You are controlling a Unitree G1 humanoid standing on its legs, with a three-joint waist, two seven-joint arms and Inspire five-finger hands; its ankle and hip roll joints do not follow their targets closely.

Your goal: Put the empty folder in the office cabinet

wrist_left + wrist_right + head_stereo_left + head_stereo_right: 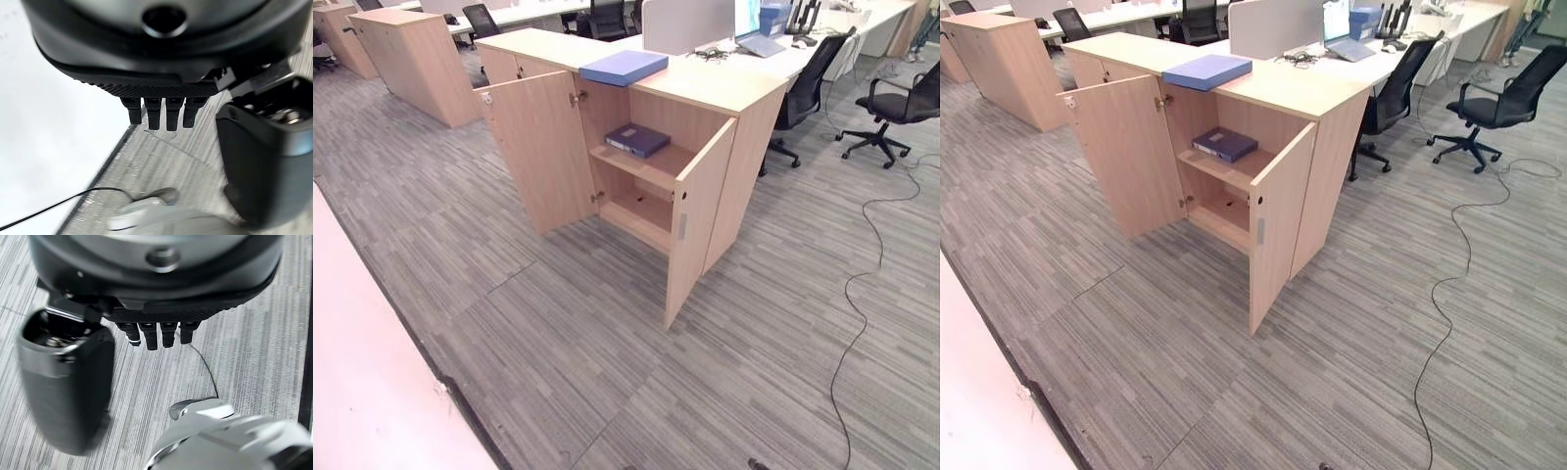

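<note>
A light-blue folder (624,67) lies flat on top of the wooden office cabinet (734,98). Both cabinet doors stand open, the left door (540,152) and the right door (698,220) swung out toward me. A darker blue folder (637,139) lies on the upper shelf inside; the lower compartment looks bare. My left hand (161,58) hangs over the carpet with straight fingers (153,115) and holds nothing. My right hand (161,289) likewise hangs above the floor, fingers (150,337) straight and empty. Both hands are well short of the cabinet.
Grey striped carpet stretches between me and the cabinet. Black office chairs (893,106) (808,83) stand at the right by a white desk (803,54). A second wooden cabinet (411,59) stands at the back left. A white surface (362,372) borders the lower left.
</note>
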